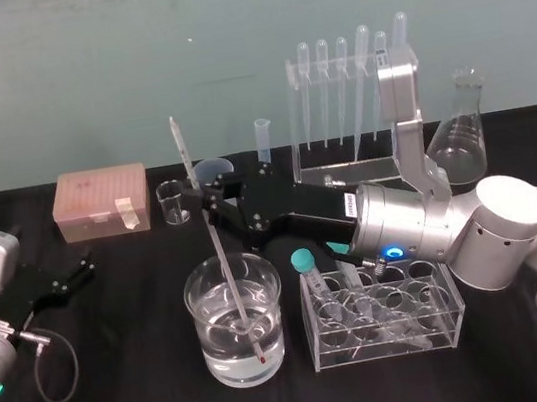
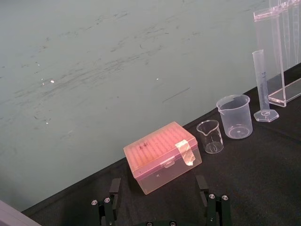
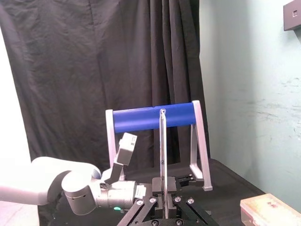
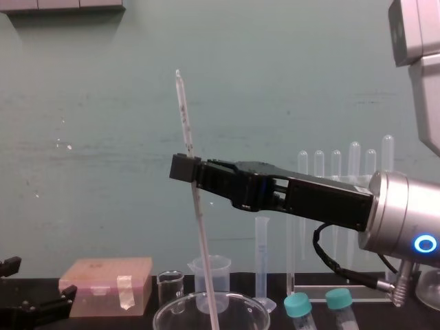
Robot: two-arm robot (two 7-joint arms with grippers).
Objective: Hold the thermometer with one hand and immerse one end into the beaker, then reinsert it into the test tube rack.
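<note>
As right gripper [image 1: 211,206] grips, thermometer [image 1: 218,244] soaks

Tilted thermometer [image 1: 228,268], bulb in beaker [image 1: 190,300]

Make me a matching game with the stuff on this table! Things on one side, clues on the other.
1 thermometer
2 beaker
3 pink box
4 left gripper

A holds water
B open and empty, robot's left
C held by right gripper, red tip underwater
D by the back wall, left side

Pairs: 1-C, 2-A, 3-D, 4-B
</note>
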